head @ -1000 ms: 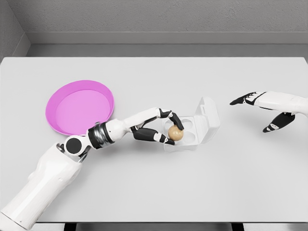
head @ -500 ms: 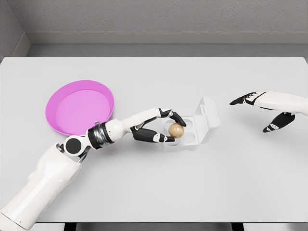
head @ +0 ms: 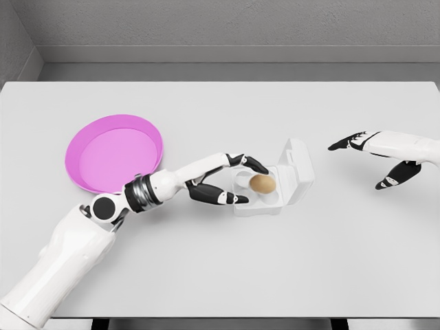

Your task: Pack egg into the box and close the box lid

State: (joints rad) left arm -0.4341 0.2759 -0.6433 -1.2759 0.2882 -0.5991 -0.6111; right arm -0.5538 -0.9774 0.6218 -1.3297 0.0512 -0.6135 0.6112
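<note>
Just beyond the left hand's (head: 230, 180) fingertips, the egg (head: 262, 183) is sitting in a cup of the box (head: 271, 189), free of any grip as far as the view shows. The left hand is hanging at the box's near-left side with its fingers apart, thumb (head: 230, 199) low and the other fingers arching above, holding nothing. The lid (head: 297, 165) is standing open on the far side of the box from this hand, tilted up and back. Behind the left forearm a pink plate (head: 113, 152) is lying on the worktop (head: 220, 268). The right hand (head: 375, 155) is hovering well apart from the box, off past the lid, fingers spread and empty. Judging from this, the packing step is looking finished and the closing step is coming up. The next move is calling for a hand to get behind the lid's raised edge and swing it over toward the left hand, down onto the base; the right hand seems better placed for that. The left hand is needing to clear the rim first, or to be steadying the base so the light box is not sliding. The egg must be sitting low enough in its cup for the lid to shut flat.
</note>
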